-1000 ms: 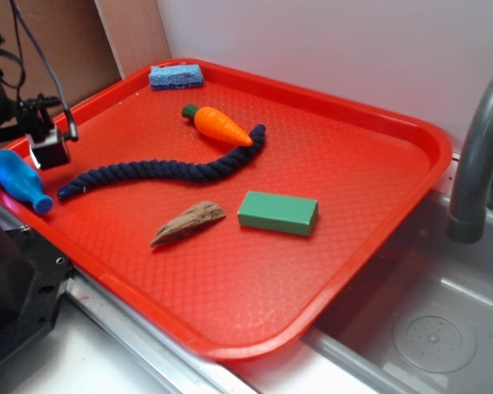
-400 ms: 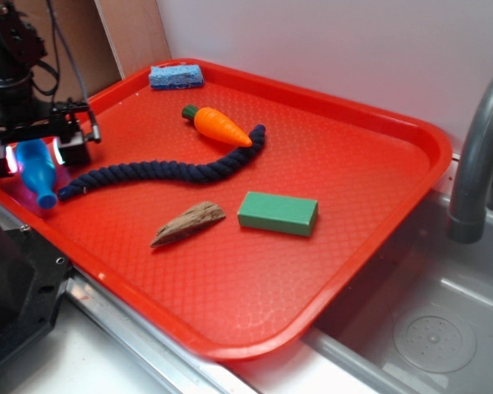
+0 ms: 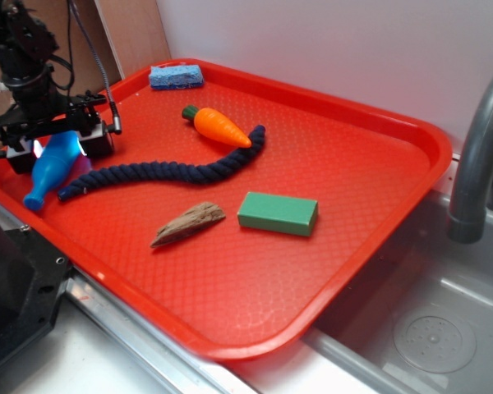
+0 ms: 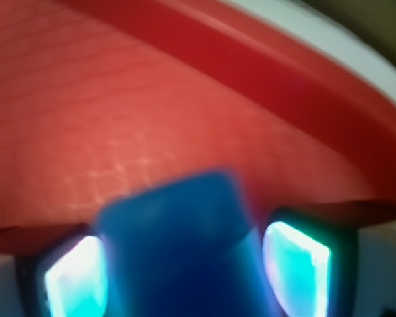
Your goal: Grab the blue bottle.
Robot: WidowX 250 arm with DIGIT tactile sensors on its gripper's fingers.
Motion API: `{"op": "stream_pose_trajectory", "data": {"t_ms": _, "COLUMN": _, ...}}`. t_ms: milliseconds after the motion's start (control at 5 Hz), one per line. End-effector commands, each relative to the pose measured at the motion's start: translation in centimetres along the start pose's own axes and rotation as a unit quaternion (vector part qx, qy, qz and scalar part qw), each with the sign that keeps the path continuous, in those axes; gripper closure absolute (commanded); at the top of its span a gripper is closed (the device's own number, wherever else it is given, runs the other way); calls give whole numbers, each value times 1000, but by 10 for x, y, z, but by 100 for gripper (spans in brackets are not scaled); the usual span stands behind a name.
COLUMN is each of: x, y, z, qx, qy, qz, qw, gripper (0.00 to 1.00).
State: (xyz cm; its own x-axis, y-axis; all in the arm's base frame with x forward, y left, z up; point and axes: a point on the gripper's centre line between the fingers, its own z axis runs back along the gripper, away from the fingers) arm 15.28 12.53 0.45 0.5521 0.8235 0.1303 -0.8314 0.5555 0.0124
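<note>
The gripper [image 3: 56, 146] is clamped on the blue bottle [image 3: 51, 167] just inside the red tray's [image 3: 411, 189] left rim, open tray floor beyond. Bottle is smooth, sky-blue, tilted neck-down, beside the navy rope [image 3: 160, 171].

The tray [image 3: 378, 205] is red with a fine diamond-grid texture. On it: a sky-blue bottle [image 3: 51, 167], a navy braided rope [image 3: 164, 171], an orange carrot [image 3: 219, 125] (dark green top), a plain green block [image 3: 278, 213], a blue speckled sponge [image 3: 176, 76] and a brown streaked wood piece [image 3: 187, 222]. The gripper [image 3: 57, 141] pads [image 4: 297, 267] glow cyan.
</note>
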Motion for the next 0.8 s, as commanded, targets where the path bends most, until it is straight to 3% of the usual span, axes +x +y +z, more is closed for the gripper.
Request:
{"op": "stream_pose_trajectory", "data": {"t_ms": 0, "x": -44, "y": 6, "z": -13, "qx": -5, "qy": 44, "qz": -54, "qw": 998, "gripper": 100}}
{"op": "stream_pose_trajectory", "data": {"t_ms": 200, "x": -42, "y": -4, "z": 4, "qx": -1, "qy": 69, "qz": -151, "qw": 986, "gripper": 100}}
{"op": "stream_pose_trajectory", "data": {"t_ms": 400, "x": -41, "y": -20, "z": 49, "qx": 3, "qy": 111, "qz": -256, "qw": 960, "gripper": 100}}
{"op": "stream_pose_trajectory", "data": {"t_ms": 600, "x": -49, "y": -45, "z": 100, "qx": 4, "qy": 95, "qz": -331, "qw": 939, "gripper": 100}}
